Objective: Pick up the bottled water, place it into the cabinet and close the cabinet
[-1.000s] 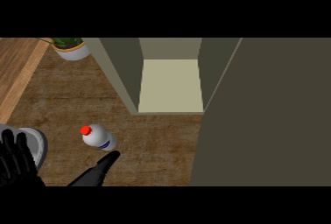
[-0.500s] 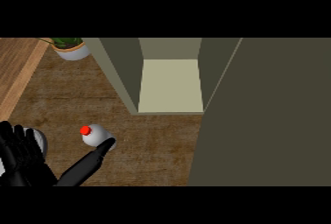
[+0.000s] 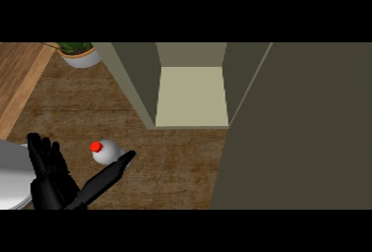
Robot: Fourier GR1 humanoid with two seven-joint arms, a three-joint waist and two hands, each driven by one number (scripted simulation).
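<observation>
On the brown counter [image 3: 167, 162] your bottled water [image 3: 106, 152] stands upright, red cap up, left of the open cabinet [image 3: 190, 93]. Your left hand [image 3: 51, 172] shows open at lower left, its thumb [image 3: 116, 170] touching the bottle, grasping nothing.

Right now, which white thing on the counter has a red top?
The bottled water beside the hand; the white plant pot holds green leaves, and the plate is plain.
</observation>
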